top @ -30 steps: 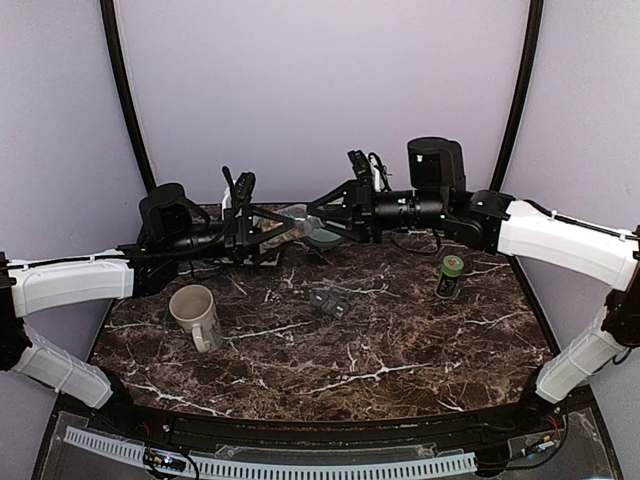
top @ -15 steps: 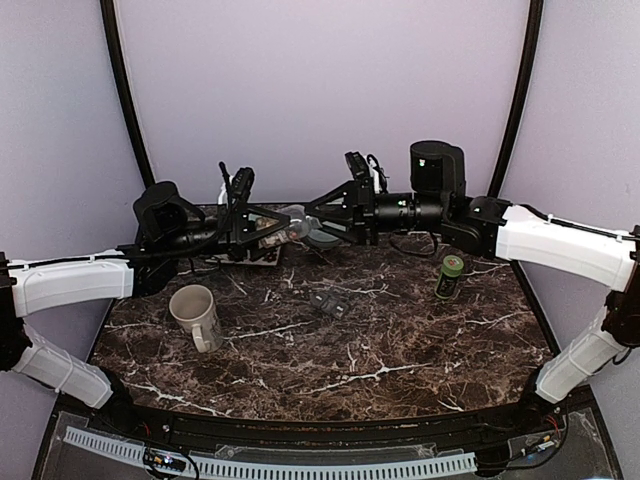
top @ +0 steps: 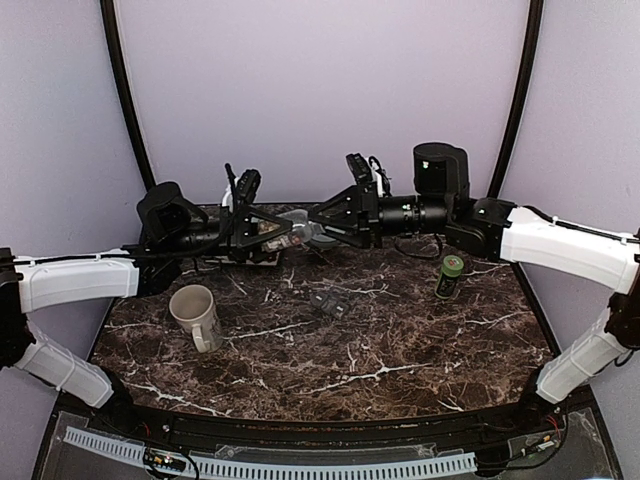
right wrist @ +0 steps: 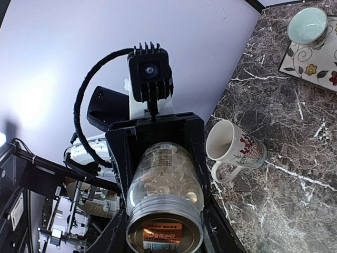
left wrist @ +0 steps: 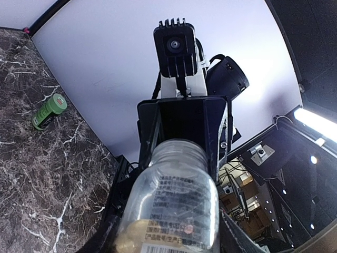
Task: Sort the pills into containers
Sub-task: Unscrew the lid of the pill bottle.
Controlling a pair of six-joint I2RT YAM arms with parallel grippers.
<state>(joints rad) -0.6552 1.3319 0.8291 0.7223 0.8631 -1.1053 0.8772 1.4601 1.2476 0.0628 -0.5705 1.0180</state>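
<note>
Since a second ago my left hand has been narrowing, and it is now sitting about half closed, its fingers pressing on both sides of the bottle. Little else is shifting. The bottle is hanging on its side in the air over the far part of the surface, above and beyond the mug and well apart from the green canister. My right hand is facing the left one and gripping the other end, partly closed and clamped on it, so both hands are sharing the one bottle.

I am judging the bottle to be light, clear hard plastic: smooth, rather slippery, and stiff enough for a firm squeeze. I am taking it by the round body, since the threaded neck is looking too narrow for a sure hold. As far as I can tell a clear screw cap is showing on that neck, so I am treating any tilt as a small risk. White pills are filling part of it, probably loose and ready to slide toward whichever end dips.
</note>
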